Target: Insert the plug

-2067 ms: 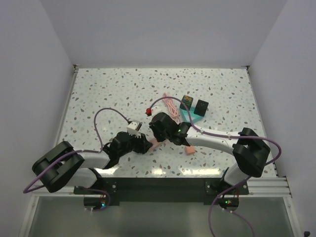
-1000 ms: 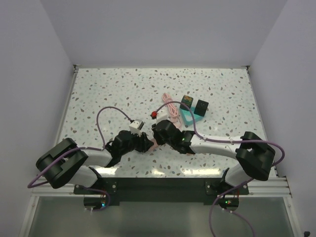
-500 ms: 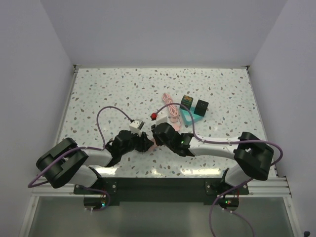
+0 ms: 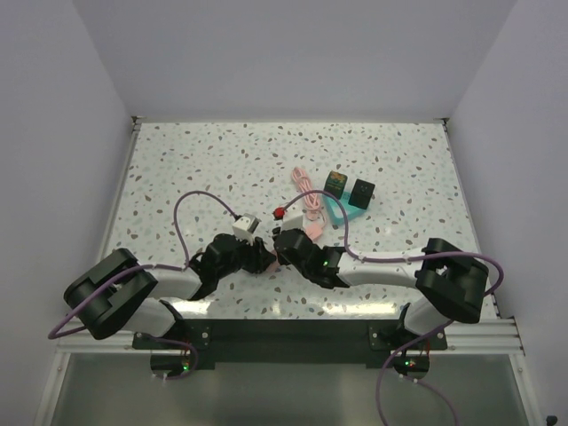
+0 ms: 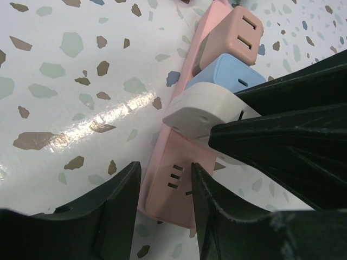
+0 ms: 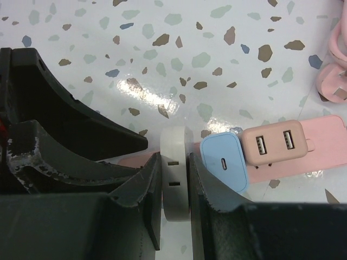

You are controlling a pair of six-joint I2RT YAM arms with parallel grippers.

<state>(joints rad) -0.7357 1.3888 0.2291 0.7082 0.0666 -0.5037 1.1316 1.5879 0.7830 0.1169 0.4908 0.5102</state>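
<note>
Right tool (image 6: 173,181) pinches the plug (image 6: 174,143); left tool (image 5: 165,184) clamps the power strip (image 5: 209,24). If the plug tilts, prongs could miss the slots (image 5: 174,176).

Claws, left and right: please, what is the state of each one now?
Left claw: closed on the end of the pink power strip.
Right claw: closed on the off-white plug.
</note>
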